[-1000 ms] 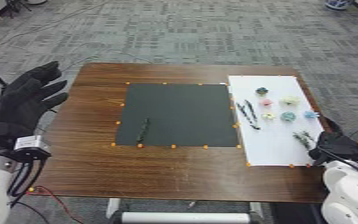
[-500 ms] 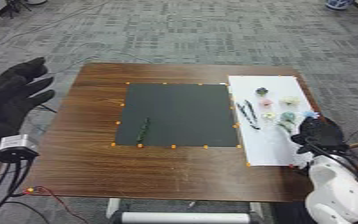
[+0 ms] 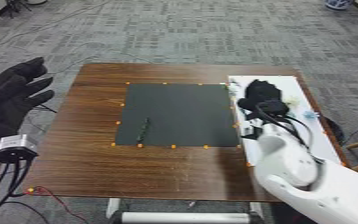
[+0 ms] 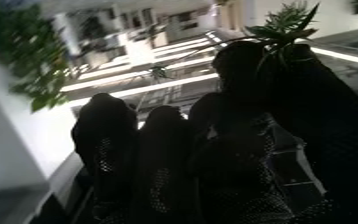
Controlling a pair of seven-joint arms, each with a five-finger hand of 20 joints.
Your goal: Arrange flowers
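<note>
My right hand [image 3: 262, 95] is over the upper part of the white sheet [image 3: 293, 82], its thumb and a finger pinching a green leafy sprig [image 3: 232, 88]. In the right wrist view, the sprig [image 4: 282, 31] sticks out past the fingertips of my right hand [image 4: 162, 160]. A dark green stem [image 3: 143, 131] lies upright on the black sheet [image 3: 180, 107], toward its lower left. A pale yellow flower [image 3: 291, 101] and a light blue flower [image 3: 311, 114] rest on the white sheet; the hand and arm hide other pieces. My left hand [image 3: 11, 95] is open at the left, beside the table.
Orange markers line the edges of both sheets. Brown wooden table [image 3: 95, 110] surrounds the black sheet. My right forearm [image 3: 286, 160] crosses the lower part of the white sheet. A red cable [image 3: 51, 195] hangs by the table's front left corner.
My right hand has taken the leafy sprig from the lower right of the white sheet and moved up and left with it. My left hand shifted slightly left earlier, then stayed still.
</note>
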